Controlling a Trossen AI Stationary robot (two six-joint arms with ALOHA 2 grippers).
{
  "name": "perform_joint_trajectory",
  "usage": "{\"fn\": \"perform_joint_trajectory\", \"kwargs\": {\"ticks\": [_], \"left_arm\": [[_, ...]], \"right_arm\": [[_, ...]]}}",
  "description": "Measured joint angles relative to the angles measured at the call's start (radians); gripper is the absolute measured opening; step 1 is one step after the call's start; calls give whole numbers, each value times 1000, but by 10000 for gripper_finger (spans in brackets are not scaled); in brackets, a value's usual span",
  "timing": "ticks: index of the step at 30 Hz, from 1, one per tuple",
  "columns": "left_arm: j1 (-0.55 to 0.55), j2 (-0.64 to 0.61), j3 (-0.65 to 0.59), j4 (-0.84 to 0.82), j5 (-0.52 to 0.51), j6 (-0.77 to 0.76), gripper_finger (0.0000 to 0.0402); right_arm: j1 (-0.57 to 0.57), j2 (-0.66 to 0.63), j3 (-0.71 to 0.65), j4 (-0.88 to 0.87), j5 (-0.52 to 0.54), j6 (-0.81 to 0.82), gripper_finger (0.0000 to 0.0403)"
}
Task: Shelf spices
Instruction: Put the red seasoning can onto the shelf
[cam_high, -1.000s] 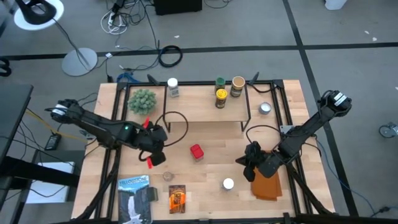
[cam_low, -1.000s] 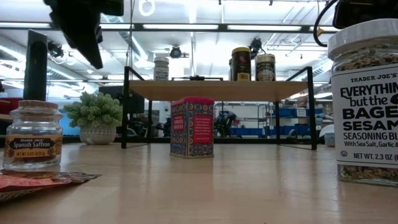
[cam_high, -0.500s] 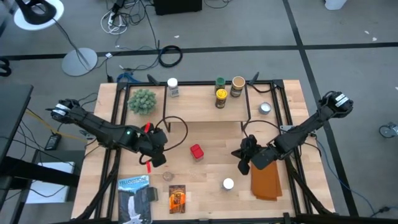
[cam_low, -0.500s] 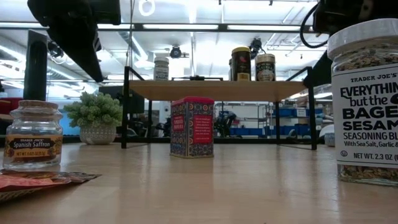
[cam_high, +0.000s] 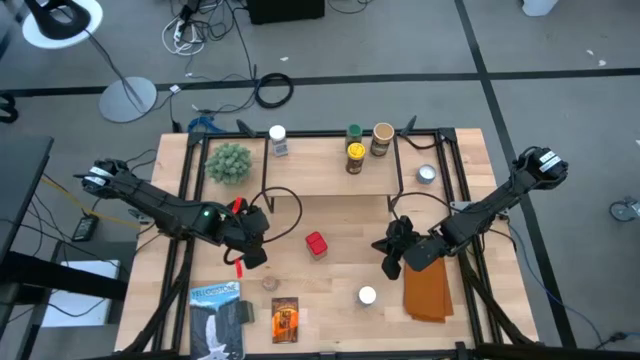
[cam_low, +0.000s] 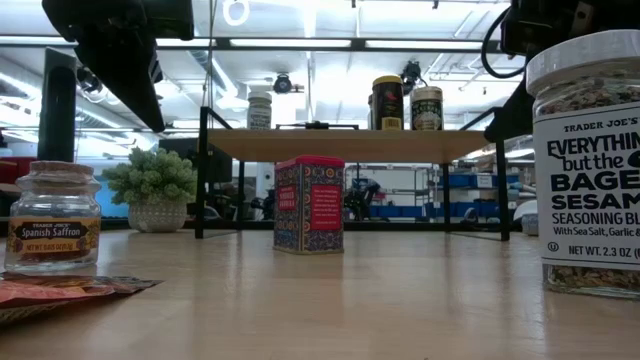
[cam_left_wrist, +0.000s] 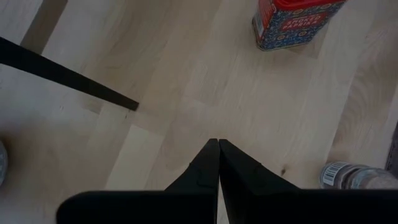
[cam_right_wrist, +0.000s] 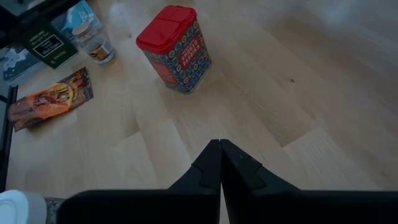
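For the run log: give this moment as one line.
left gripper: shut, empty, above table | right gripper: shut, empty, facing red box | shelf: four jars on top | red box: on table

The small jar (cam_low: 53, 217) reads "Spanish Saffron"; the big jar (cam_low: 590, 160) "Trader Joe's Everything".

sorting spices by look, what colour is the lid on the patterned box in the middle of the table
Red, on the box with blue patterned sides; clearest in the right wrist view.
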Motion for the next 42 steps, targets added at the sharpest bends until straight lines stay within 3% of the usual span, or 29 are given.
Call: {"fn": "perform_joint_trajectory", "kwargs": {"ticks": [8, 14, 19, 24, 31, 37, 42], "left_arm": [[0, 0, 0, 72, 0, 2, 15], [0, 0, 0, 84, 0, 3, 15], [0, 0, 0, 83, 0, 3, 15], [0, 0, 0, 114, 0, 3, 15], [0, 1, -1, 181, 0, 3, 15], [-1, 1, -1, 250, 12, -13, 15], [-13, 1, -1, 290, 20, 94, 15]], "right_arm": [[0, 0, 0, 13, 0, 0, 4], [-32, 0, 0, 129, 46, 25, 26], [-96, 0, 0, 253, -5, -17, 69], [-148, 5, 0, 431, -74, -119, 141], [-168, 78, 0, 706, -71, -326, 226], [-199, 149, 8, 725, -61, -283, 252], [-211, 238, 103, 667, -158, -271, 259]]}}
